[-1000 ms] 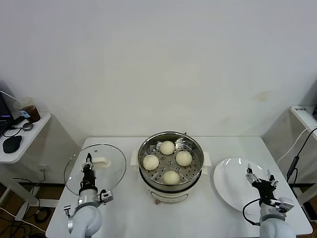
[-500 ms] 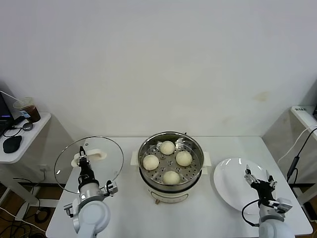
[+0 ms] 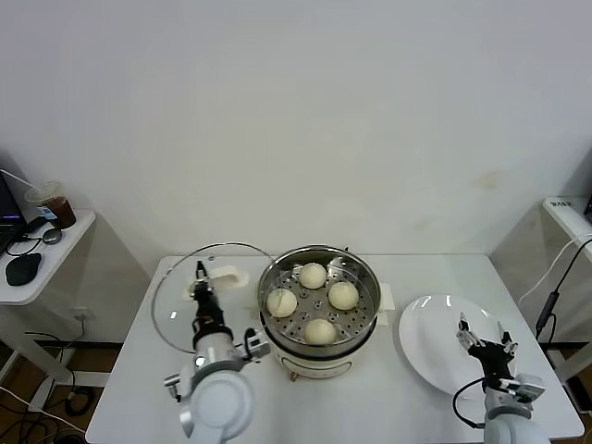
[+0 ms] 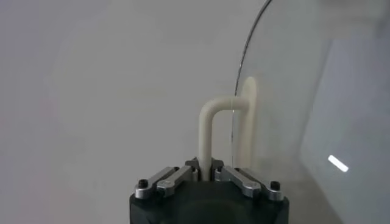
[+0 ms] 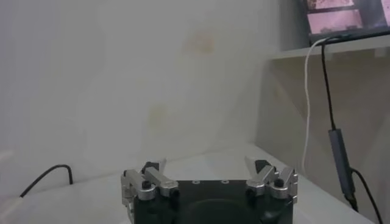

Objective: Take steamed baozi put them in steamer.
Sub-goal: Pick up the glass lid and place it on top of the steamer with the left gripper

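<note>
Four cream-white baozi (image 3: pixel 313 275) lie on the perforated tray inside the shiny steel steamer (image 3: pixel 363 319) on its cream base at the table's middle. My left gripper (image 3: pixel 201 282) is shut on the white handle (image 4: pixel 209 131) of the round glass lid (image 3: pixel 185 301), holding the lid level above the table just left of the steamer. In the left wrist view the handle runs between the closed jaws and the lid's rim (image 4: pixel 244 61) curves away. My right gripper (image 3: pixel 482 338) is open and empty above the white plate (image 3: pixel 427 347) on the right.
A side shelf (image 3: pixel 55 250) at far left carries a cup of dark drink (image 3: pixel 54 203) and a black mouse (image 3: pixel 22 268). Another shelf with a cable (image 3: pixel 560 268) stands at far right. The white wall is close behind the table.
My left gripper has lifted the glass lid off the table and carried it right, toward the steamer. The right gripper has barely moved.
</note>
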Available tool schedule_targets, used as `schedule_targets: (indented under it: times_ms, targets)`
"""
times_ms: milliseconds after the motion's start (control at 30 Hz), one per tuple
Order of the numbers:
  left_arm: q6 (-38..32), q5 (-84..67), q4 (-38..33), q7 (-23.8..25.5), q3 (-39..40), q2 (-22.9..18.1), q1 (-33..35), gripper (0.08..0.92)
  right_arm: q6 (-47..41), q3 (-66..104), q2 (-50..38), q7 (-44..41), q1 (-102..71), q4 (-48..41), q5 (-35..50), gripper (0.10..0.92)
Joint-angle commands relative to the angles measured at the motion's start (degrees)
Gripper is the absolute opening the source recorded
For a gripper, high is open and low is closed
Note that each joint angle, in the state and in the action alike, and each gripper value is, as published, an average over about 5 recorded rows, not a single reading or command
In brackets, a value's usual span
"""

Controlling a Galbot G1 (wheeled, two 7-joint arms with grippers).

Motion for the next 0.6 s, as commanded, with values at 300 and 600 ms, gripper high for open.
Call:
schedule_targets:
  times_ms: [300,600]
  targets:
    - [1.02,-6.7,4.07,3.35,18.63,-5.61,-7.65,0.171,0.46,0.74,0.68,-0.08,0.4,-1.63,-1.19,0.823]
    - [1.05,-11.38,9.1,-0.59,21.53,-5.85,-12.55,0.171,0.43,0.93,1.2,-0.02,0.77,-1.7,-1.49,0.823]
